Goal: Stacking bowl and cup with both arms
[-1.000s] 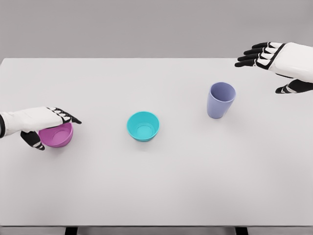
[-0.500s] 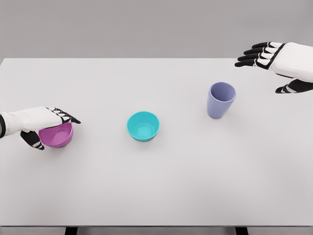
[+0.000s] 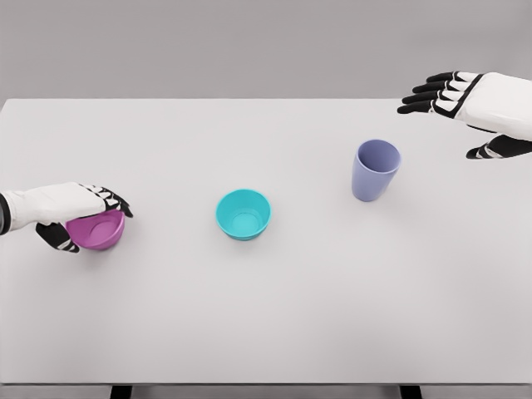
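left hand (image 3: 71,212) curled over pink bowl (image 3: 97,232), thumb beneath | teal bowl (image 3: 243,214) to its right, near | right hand (image 3: 465,100) spread, empty, purple cup (image 3: 375,169) below-left

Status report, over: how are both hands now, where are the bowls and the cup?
Left hand closed on pink bowl. Right hand open, above table beyond purple cup. Teal bowl at centre, untouched. Nothing between them.
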